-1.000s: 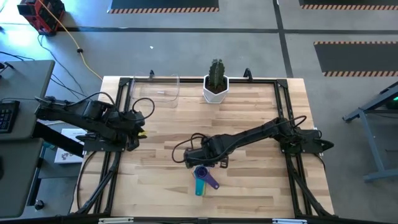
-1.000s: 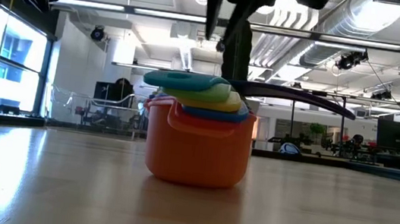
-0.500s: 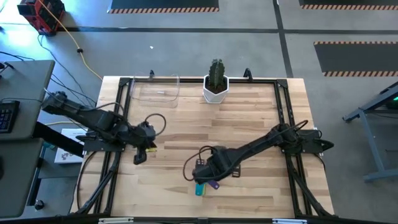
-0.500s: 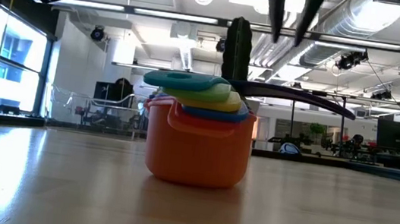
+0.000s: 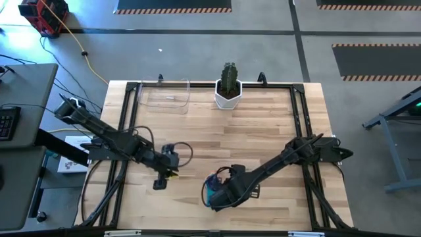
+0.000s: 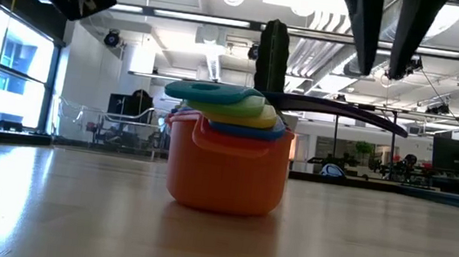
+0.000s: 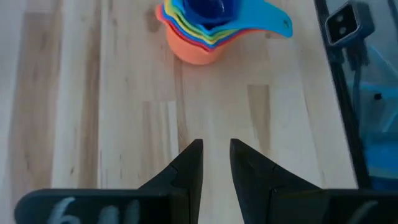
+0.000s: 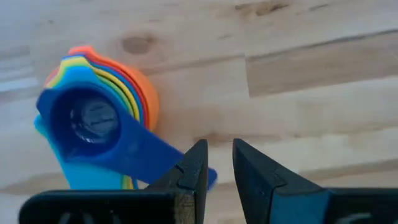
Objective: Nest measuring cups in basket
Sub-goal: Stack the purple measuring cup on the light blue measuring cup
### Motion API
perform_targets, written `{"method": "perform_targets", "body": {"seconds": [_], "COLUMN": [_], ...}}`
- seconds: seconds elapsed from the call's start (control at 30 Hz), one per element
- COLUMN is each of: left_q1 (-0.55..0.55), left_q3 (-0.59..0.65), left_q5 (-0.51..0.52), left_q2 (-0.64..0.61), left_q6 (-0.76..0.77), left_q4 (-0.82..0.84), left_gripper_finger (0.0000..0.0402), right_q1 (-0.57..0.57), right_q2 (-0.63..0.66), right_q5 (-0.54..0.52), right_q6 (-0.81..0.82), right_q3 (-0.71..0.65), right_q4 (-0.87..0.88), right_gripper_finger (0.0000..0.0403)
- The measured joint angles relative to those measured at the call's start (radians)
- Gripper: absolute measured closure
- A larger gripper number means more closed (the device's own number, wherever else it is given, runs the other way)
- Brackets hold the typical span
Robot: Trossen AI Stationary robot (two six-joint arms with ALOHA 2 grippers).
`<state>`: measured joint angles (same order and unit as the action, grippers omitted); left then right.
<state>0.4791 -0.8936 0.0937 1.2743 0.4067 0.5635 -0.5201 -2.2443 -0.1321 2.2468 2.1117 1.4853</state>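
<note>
**A:** Cups first: where do you see them?

**B:** You have the measuring cups (image 5: 212, 186) stacked inside one another, orange outermost and blue on top, sitting on the worktop (image 5: 263, 125) toward six o'clock. The basket (image 5: 164, 94) sits well apart at about eleven o'clock, with nothing visible in it.

**A:** And your arms?

**B:** Your right gripper (image 8: 216, 163) hovers just beside the stack, jaws a narrow slit apart and holding nothing. Your left gripper (image 7: 216, 159) hangs at about eight o'clock, pointing toward the stack, jaws likewise nearly closed and empty.

**A:** What could go wrong?

**B:** With jaws that narrow, I judge you may knock the stack instead of straddling a rim or handle. Pinch only the top handle and the inner cup may lift alone, unnesting the set. Both arms converging risks a collision.
</note>
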Motion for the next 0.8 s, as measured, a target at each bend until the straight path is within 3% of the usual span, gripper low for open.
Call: {"method": "perform_targets", "body": {"seconds": [0.23, 0.8], "left_q1": [0.016, 0.019], "left_q3": [0.000, -0.002], "left_q5": [0.004, -0.019], "left_q2": [0.116, 0.330], "left_q6": [-0.060, -0.070], "left_q4": [-0.105, -0.379], "left_gripper_finger": [0.0332, 0.0332], "right_q1": [0.000, -0.007], "right_q2": [-0.051, -0.108], "right_q5": [-0.050, -0.011], "right_q6": [-0.018, -0.026], "right_q3": [0.000, 0.000], "right_q4": [0.028, -0.070], "right_gripper_finger": [0.0336, 0.0336]}}
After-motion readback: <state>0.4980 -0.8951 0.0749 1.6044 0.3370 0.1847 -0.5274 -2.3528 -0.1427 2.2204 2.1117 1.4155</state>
